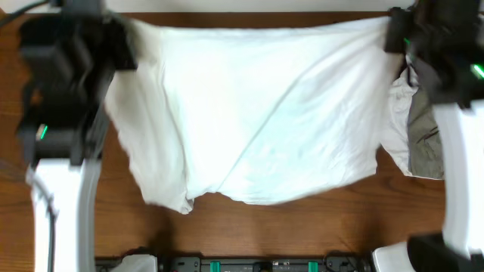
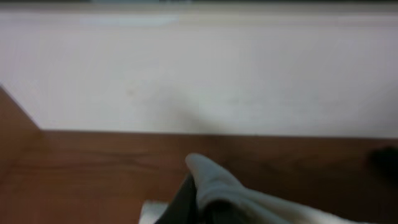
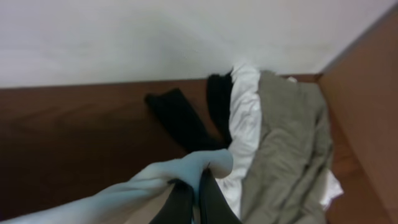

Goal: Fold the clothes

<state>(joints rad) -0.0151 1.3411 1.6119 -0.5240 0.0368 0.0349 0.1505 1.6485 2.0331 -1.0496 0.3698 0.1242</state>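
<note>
White cotton filled most of the overhead view: the shirt [image 1: 257,113] was stretched sideways above the brown table [image 1: 302,227], its long axis running from one arm to the other along the far edge. The left gripper [image 2: 195,196] was clamped on one upper corner, with a fold of pale cloth bunched over its dark finger. The right gripper [image 3: 196,194] was likewise closed on the opposite corner, the fabric curling out from between its fingers. From both grippers the body of the shirt spread toward the arm bases, ending in a loose, uneven hem that hung in the air above the wood. Neither arm was nearer than the other, since each already held its own end. The next move probably depends on that layout: the held edge would have to stay at the far side, with both arms keeping it level. Just beside the right gripper sat a pile of other garments [image 1: 423,132], grey-khaki, white and black, which a careless sweep might catch.
</note>
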